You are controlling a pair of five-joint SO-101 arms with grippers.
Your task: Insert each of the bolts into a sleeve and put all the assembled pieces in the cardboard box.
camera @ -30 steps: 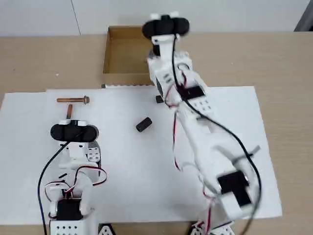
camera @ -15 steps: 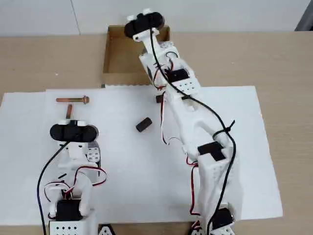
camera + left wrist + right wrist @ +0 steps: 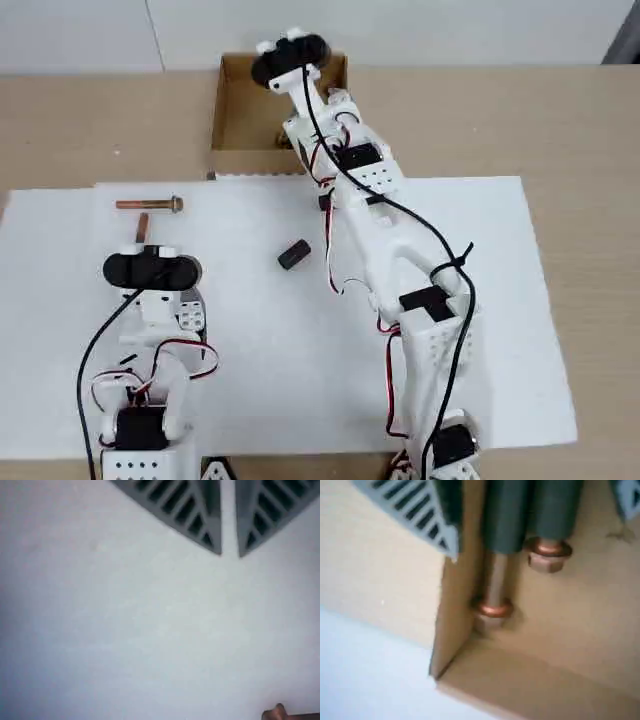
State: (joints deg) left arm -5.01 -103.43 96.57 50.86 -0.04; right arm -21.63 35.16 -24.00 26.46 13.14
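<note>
Bolts (image 3: 146,204) of copper-coloured metal lay just beyond the left gripper's (image 3: 230,552) closed, empty jaws, one crosswise; the right gripper (image 3: 537,530) gaped empty over the brown cardboard box (image 3: 215,110).

Sheet (image 3: 250,380) on desk (image 3: 580,130). Box (image 3: 232,110) on desk, just behind sheet's far edge, left of middle. Bolt (image 3: 147,204) on sheet near far left corner, lying along far edge. Second bolt (image 3: 142,226) just before it, crosswise. Sleeve (image 3: 294,255) near sheet's middle, right of both, well apart. Two sleeved bolts (image 3: 495,580) in box, side by side, in corner on sheet's side.
</note>
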